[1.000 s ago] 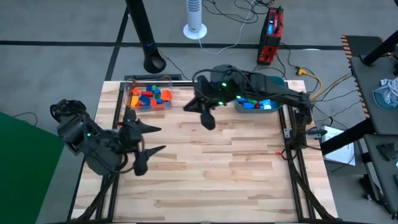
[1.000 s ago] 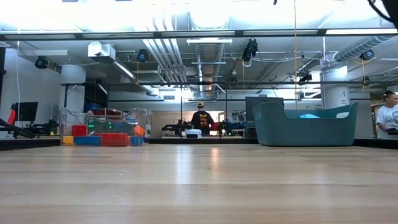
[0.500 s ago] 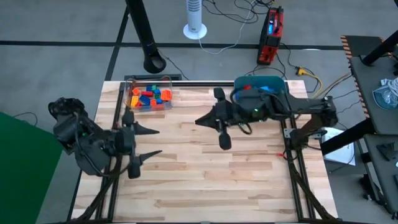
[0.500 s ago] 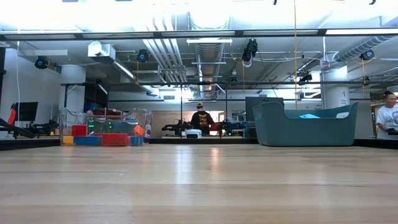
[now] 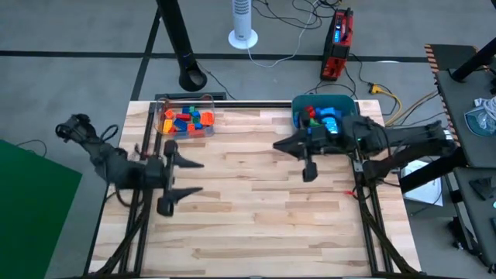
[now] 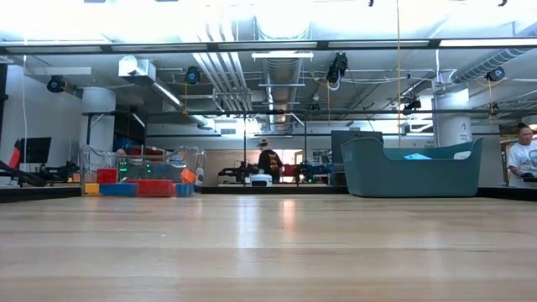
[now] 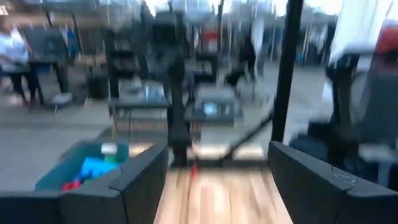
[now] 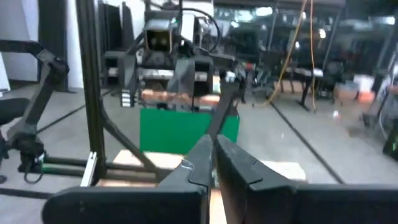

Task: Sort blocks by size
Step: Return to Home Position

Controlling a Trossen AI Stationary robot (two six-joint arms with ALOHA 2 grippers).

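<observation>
The blocks lie in two containers at the table's far edge. Orange, red, blue and yellow ones fill the clear plastic box (image 5: pixel 186 120) (image 6: pixel 138 174). Blue, red and green ones lie in the teal tub (image 5: pixel 322 121) (image 6: pixel 411 168) (image 7: pixel 74 177). My left gripper (image 5: pixel 194 176) (image 7: pixel 217 158) hovers open above the table's left part, nearer than the clear box, with nothing between its fingers. My right gripper (image 5: pixel 277 145) (image 8: pixel 212 152) hovers shut and empty, just left of and nearer than the tub, pointing at the left arm.
Bare wooden tabletop (image 5: pixel 256 217) stretches between and in front of the two grippers. Black frame rails (image 5: pixel 364 194) run along the table's left and right sides. In the low view, people stand in the room beyond the table.
My right gripper has travelled from beside the clear box toward the table's right edge and now hangs near the teal tub, which its arm no longer covers.
</observation>
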